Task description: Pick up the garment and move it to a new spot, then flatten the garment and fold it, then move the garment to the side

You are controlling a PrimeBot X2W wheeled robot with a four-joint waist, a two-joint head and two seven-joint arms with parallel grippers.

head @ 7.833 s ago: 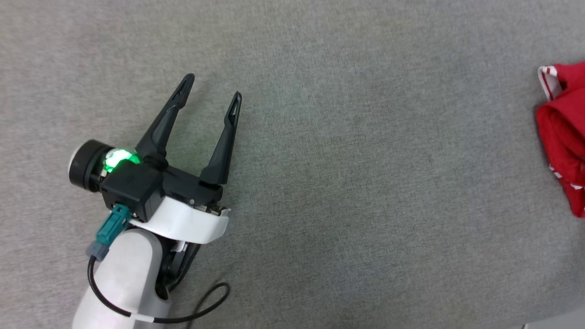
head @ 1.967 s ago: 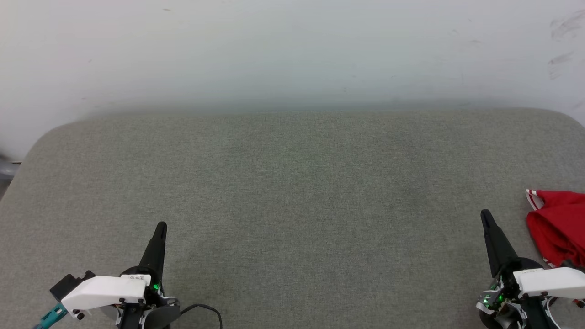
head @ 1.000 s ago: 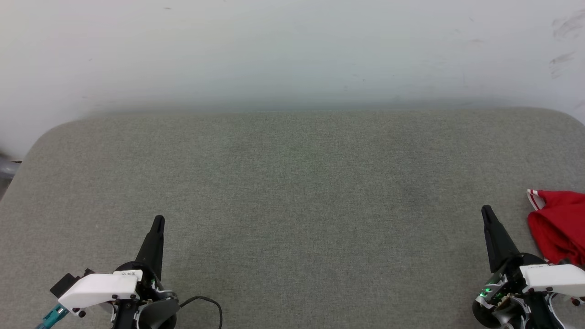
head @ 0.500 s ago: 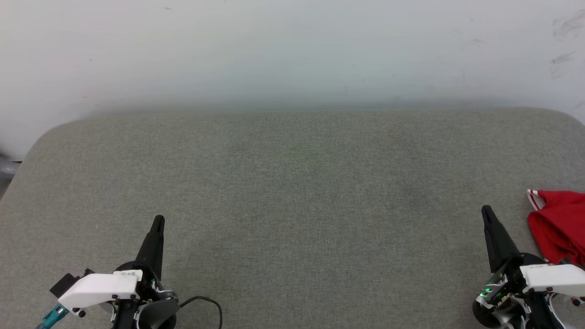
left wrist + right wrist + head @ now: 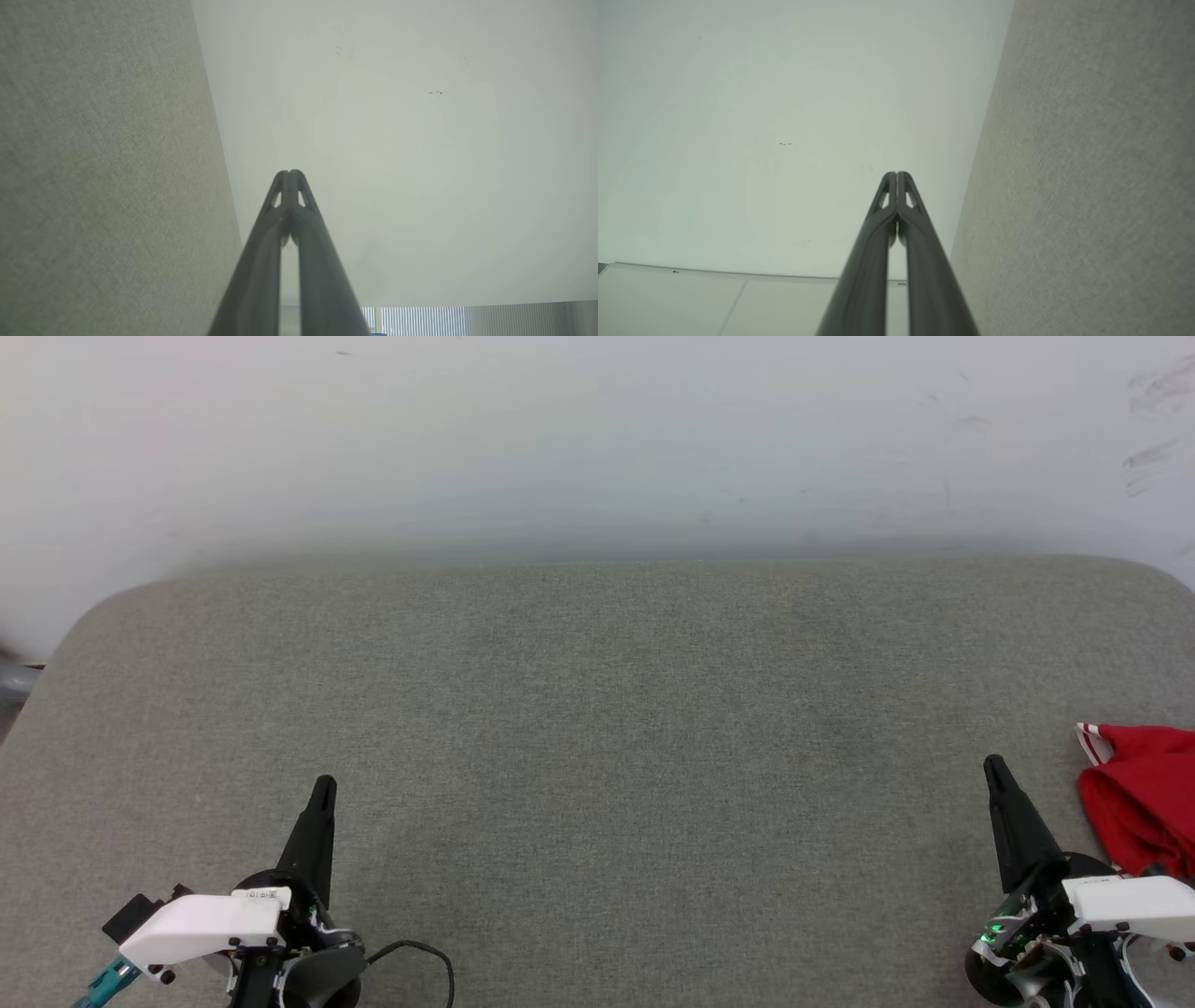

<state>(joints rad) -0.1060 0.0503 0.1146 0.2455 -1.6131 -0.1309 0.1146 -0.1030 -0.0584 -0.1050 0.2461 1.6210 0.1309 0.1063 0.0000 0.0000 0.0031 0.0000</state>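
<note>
The garment (image 5: 1141,793), a bunched red shirt with red-and-white striped trim, lies at the right edge of the grey padded surface, partly cut off by the head view's edge. My right gripper (image 5: 993,765) stands just left of it at the lower right, shut and empty, fingers pointing away from me. At the lower left my left gripper (image 5: 324,787) is shut and empty too. In the wrist views the left gripper (image 5: 290,173) and the right gripper (image 5: 896,174) each show two fingers pressed together, aimed at the pale wall.
The grey padded surface (image 5: 597,728) spreads wide between the two grippers and ends at a white wall (image 5: 597,439) behind. A black cable (image 5: 425,957) loops beside the left wrist. The surface's rounded left corner (image 5: 84,616) drops off toward the floor.
Nothing has visibly moved over the last second. Much earlier the head camera looked down at my open left gripper, with the garment at the right edge.
</note>
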